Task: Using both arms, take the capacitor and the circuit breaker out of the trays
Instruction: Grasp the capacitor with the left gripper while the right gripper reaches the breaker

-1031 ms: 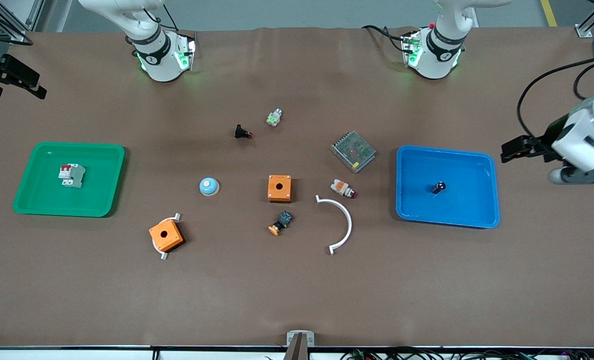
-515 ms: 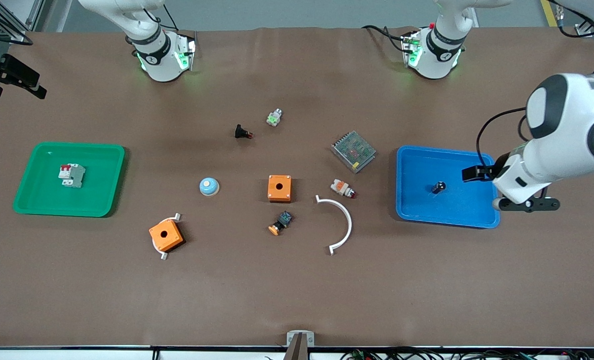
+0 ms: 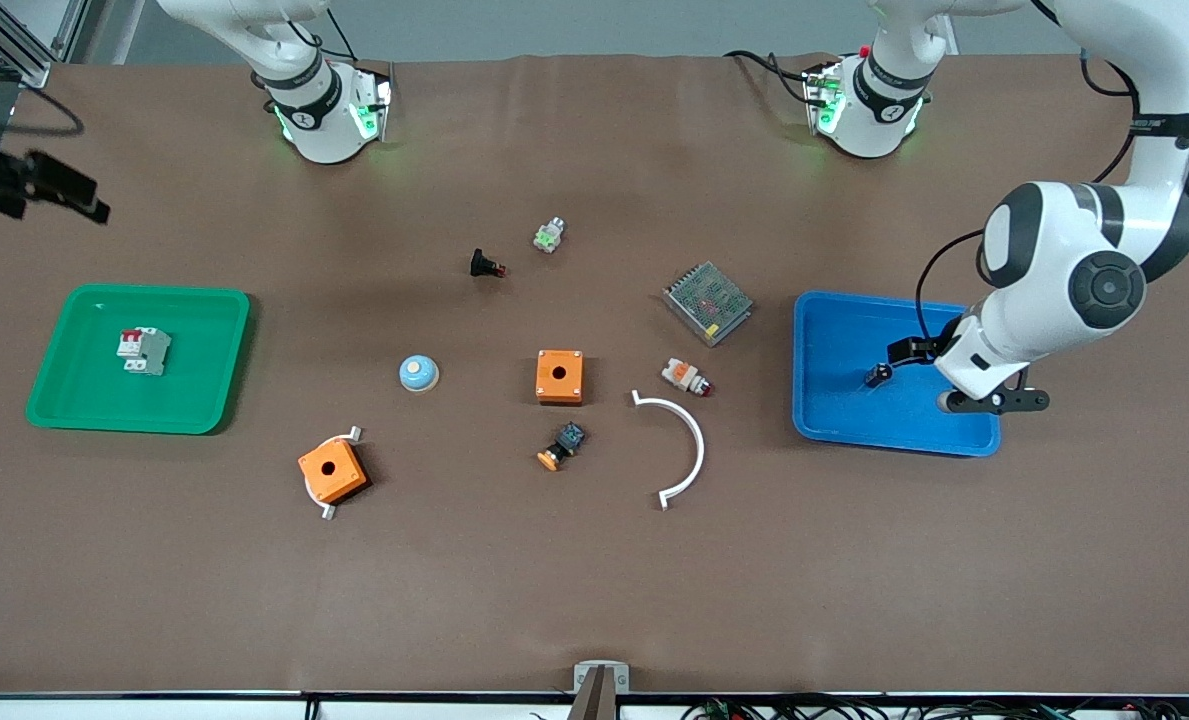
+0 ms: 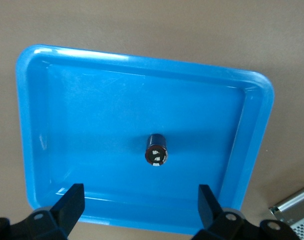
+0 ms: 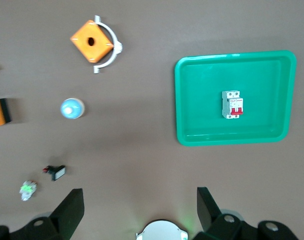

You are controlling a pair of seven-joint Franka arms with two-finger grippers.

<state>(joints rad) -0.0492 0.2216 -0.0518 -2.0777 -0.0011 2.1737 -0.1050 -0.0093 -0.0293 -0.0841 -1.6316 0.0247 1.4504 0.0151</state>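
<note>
Capacitor (image 3: 877, 375) in blue tray (image 3: 834, 420); breaker (image 3: 143, 351) in green tray (image 3: 74, 405).
Left end effector (image 3: 904, 352): fingers spread, empty, over the blue tray well above the capacitor standing on end. Right end effector (image 3: 54, 190): fingers apart, empty, over the table at the right arm's end, near the green tray. Orange boxes (image 3: 559, 376) mid-table between the trays.

Counted on the brown table (image 3: 594, 600): two trays, one green plastic (image 3: 204, 400) and one blue plastic (image 3: 834, 420); two orange square boxes (image 3: 560, 377) (image 3: 332, 471); two white curved brackets (image 3: 689, 450) (image 3: 354, 434); one small black capacitor (image 3: 876, 375); one white-grey breaker (image 3: 144, 351).
</note>
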